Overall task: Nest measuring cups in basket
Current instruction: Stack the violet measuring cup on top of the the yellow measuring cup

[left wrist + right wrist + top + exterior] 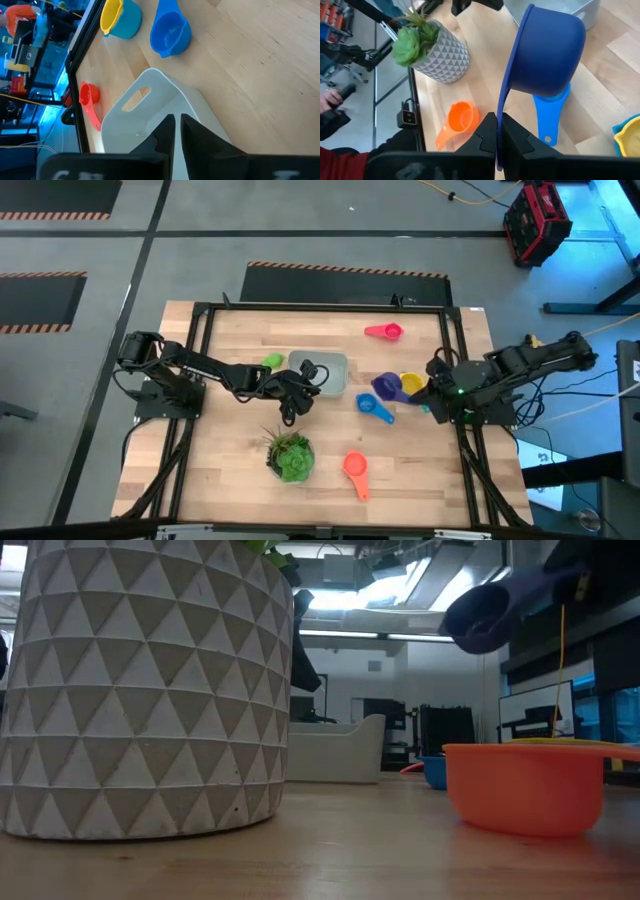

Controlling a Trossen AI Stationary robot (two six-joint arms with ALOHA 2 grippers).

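Note:
The pale basket [330, 370] stands on the table's middle, and my left gripper [306, 382] is shut above its near left corner. A green cup [271, 362] lies just left of it. My right gripper [498, 131] is shut on the purple cup [547, 55], which hangs lifted [490, 610] right of the basket. Below it the blue cup [375, 407] lies on the table. A yellow cup [410, 383] sits inside a teal one. The pink cup [384, 332] lies at the far side and the orange cup [355, 470] near the front. My left gripper comes slanting down from the table's left and hovers above the basket. Its fingers [162, 137] stand almost together there. The basket rests on the table. My right gripper pinches the purple cup's handle [501, 112] between its two fingers, near the handle's free end. The fingers come slanting down from the table's right, along the handle. The cup is lifted clear of the table, its bowl tipped and farther out than the fingers.
A potted plant [290, 455] in a patterned white pot [150, 690] stands near the front, left of the orange cup. A black frame [455, 360] edges the tabletop. A person's hand and sleeve [335, 120] show beyond the table's edge.

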